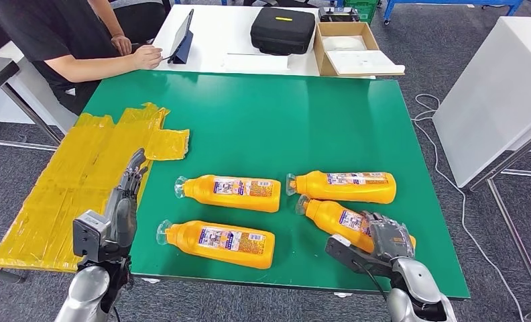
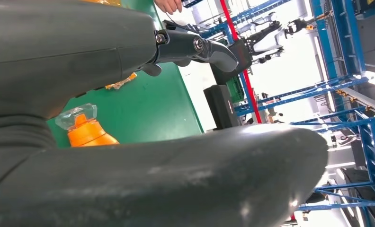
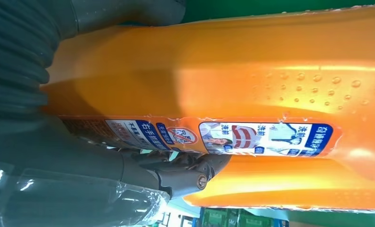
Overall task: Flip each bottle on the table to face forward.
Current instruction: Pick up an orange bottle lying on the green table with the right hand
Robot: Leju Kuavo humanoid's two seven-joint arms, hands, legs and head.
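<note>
Right hand [image 1: 385, 236] is wrapped over the near-right bottle [image 1: 336, 218] on the green bench [image 1: 263, 121], fingers closed around its body. Its long axis runs diagonally, cap pointing away and left. I judge a roll about that axis comes next. Left hand [image 1: 125, 194] hovers with fingers spread, farther off.

Glossy orange plastic bottle [image 3: 252, 71]
</note>
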